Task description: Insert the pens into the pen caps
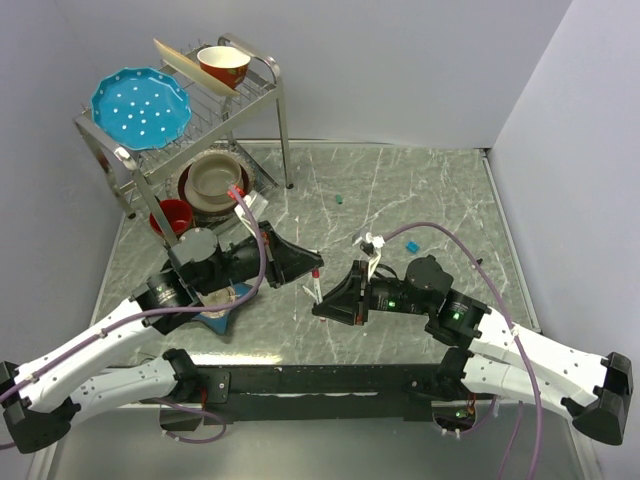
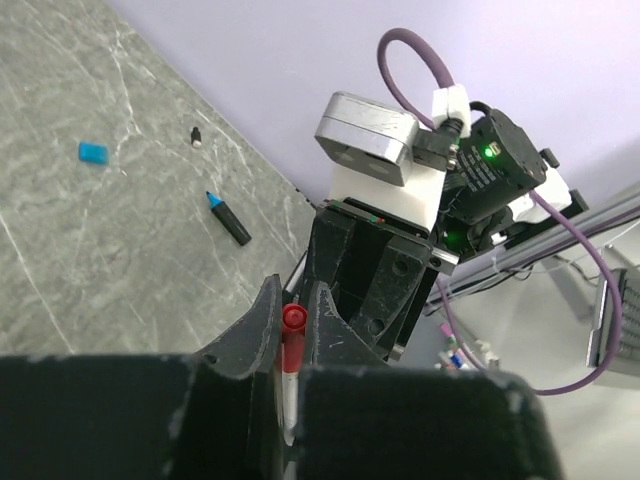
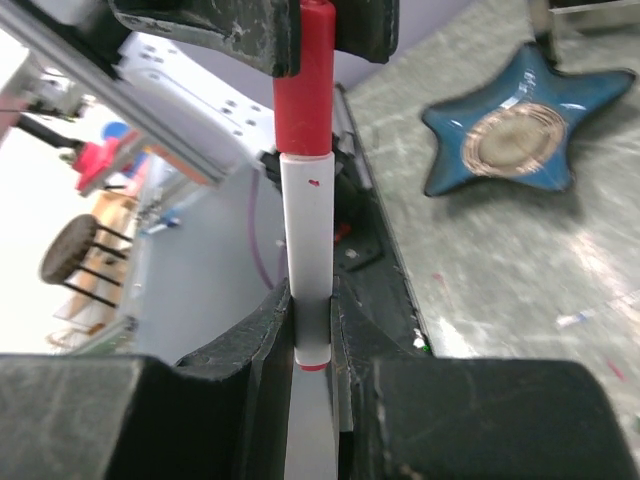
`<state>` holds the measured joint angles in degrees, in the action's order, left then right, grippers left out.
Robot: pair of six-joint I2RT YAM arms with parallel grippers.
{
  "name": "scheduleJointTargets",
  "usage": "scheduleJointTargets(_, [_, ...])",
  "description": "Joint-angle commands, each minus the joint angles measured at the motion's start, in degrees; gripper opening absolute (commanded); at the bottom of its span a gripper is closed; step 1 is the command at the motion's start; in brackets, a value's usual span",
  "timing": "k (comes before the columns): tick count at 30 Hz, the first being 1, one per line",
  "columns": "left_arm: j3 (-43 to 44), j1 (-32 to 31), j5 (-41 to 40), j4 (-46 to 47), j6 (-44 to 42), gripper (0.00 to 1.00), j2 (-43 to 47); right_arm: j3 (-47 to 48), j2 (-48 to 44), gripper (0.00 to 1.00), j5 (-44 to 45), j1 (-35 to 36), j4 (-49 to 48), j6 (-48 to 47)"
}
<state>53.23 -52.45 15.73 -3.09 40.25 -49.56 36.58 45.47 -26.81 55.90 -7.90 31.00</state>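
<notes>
The pen (image 3: pixel 306 240), a white barrel with red trim, is held in the air above the middle of the counter (image 1: pixel 420 190), bridged between both hands. On the left, the left hand (image 2: pixel 293 325) is clenched on the red cap (image 3: pixel 300 95), whose mouth already sits over the pen's tip. The cap's edge meets the barrel's shoulder, though I cannot tell whether it has clicked home. On the right, the right hand (image 3: pixel 312 330) grasps the barrel near its tail end. The step in hand looks like the final press, and it goes best as a straight push along the pen's own line. Cap and barrel look collinear now, and any sideways drift would strain the joint or lever the cap out of the left hand's grip. The right grip sits low on a smooth barrel and may slide, so a firm squeeze there matters. Only one hand should let go afterwards. Further right on the counter lie a dark blue-tipped pen (image 2: pixel 228 218), what looks like a black cap (image 2: pixel 196 135) and a blue cap (image 2: pixel 92 152), well apart from each other.
</notes>
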Motion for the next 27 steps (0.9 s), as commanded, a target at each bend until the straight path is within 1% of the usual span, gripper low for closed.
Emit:
scheduleJointTargets(1, [-5.33, -1.17, 7.13, -1.04, 7.30, 0.01, -0.18, 6.49, -1.53, 0.00, 11.42, -0.26, -5.72, -4.90])
scheduleJointTargets(8, [-8.67, -1.17, 8.97, 0.89, 9.32, 0.01, -2.82, 10.96, 0.32, 0.00, 16.61, -0.44, -4.76, -10.25])
scheduleJointTargets(14, [-10.25, -1.43, 9.49, -0.95, 8.36, 0.01, -4.49, 15.88, 0.14, 0.00, 22.49, -1.14, -1.51, -11.92])
scheduleJointTargets(16, [-10.69, -1.61, 9.67, -1.74, 7.57, 0.01, -4.67, 17.38, 0.58, 0.00, 23.20, -1.32, -0.37, -12.89])
scheduleJointTargets(20, [-9.73, -2.31, 8.89, -6.13, 4.84, 0.01, -5.55, 21.69, 2.16, 0.00, 23.73, -2.02, 2.19, -14.39])
scheduleJointTargets(23, [-10.95, -2.75, 9.23, -4.82, 5.36, 0.01, -5.98, 23.19, 3.13, 0.00, 25.74, -2.28, 2.98, -15.62])
scheduleJointTargets(27, [-12.27, -3.71, 9.41, -3.42, 5.72, 0.01, -8.09, 25.12, 5.06, 0.00, 25.05, -3.95, 3.07, -16.24])
